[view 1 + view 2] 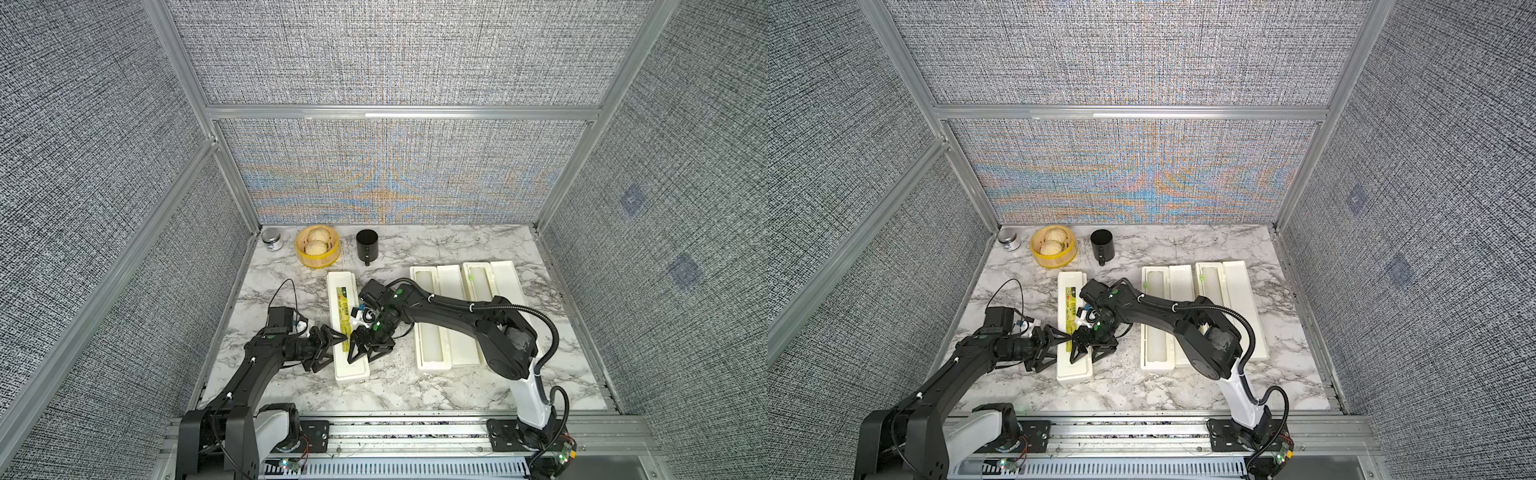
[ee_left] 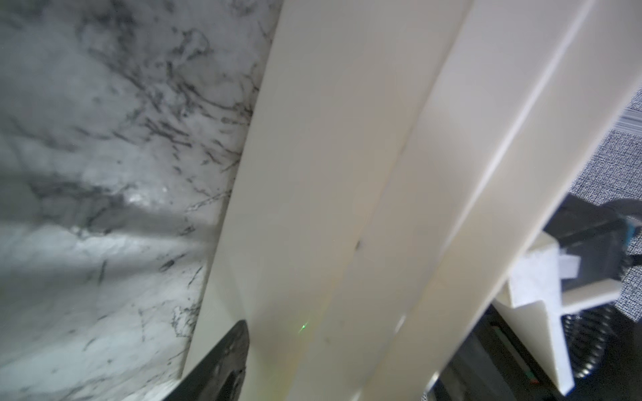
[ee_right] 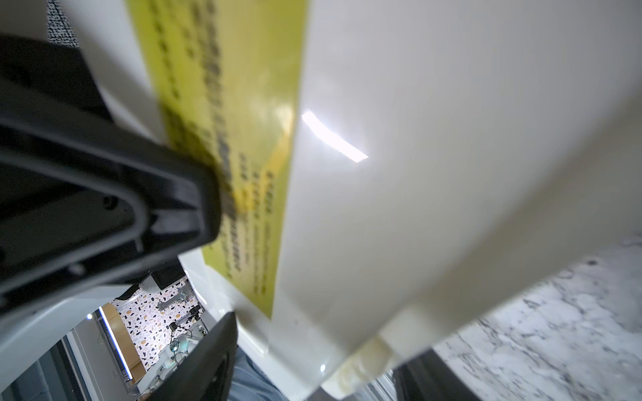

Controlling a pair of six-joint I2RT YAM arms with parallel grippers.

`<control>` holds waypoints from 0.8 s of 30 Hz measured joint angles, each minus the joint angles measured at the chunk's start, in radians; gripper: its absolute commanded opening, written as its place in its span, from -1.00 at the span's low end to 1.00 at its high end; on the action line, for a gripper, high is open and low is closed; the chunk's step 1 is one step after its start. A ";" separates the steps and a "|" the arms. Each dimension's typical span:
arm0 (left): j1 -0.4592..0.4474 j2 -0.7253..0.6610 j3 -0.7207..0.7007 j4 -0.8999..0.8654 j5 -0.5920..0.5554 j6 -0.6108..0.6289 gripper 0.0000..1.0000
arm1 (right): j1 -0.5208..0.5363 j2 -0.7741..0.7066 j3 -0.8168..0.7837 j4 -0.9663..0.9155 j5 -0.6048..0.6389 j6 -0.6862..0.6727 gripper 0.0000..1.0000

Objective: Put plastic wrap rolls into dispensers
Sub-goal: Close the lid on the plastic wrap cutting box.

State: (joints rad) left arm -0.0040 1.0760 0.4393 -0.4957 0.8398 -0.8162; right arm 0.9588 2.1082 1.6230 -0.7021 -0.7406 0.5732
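Dispenser, yellow-labelled [image 1: 341,299]: lid down, lying on the marble surface [image 1: 395,390], left of two open dispensers [image 1: 449,278]. Its long axis runs from the robot's base toward the back wall.
Left hand [image 1: 338,352]: at its left flank, jaws parted, one tip on the label, the dispenser's left edge between them.
Right hand [image 1: 368,357]: astride its right edge; you cannot tell whether it is clenched.
Both hands are at the near half, equally close.
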 measured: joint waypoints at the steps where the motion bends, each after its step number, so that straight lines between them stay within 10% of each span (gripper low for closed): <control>1: 0.000 -0.016 -0.008 -0.007 0.002 -0.011 0.51 | 0.000 0.003 0.002 0.000 0.000 -0.001 0.37; 24: -0.031 0.115 0.064 -0.019 -0.027 0.002 0.40 | -0.027 0.018 -0.002 0.043 0.013 -0.028 0.49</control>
State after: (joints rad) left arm -0.0345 1.1912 0.5030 -0.5148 0.8124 -0.8146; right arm 0.9314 2.1258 1.6211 -0.6586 -0.7280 0.5449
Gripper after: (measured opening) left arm 0.701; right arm 0.726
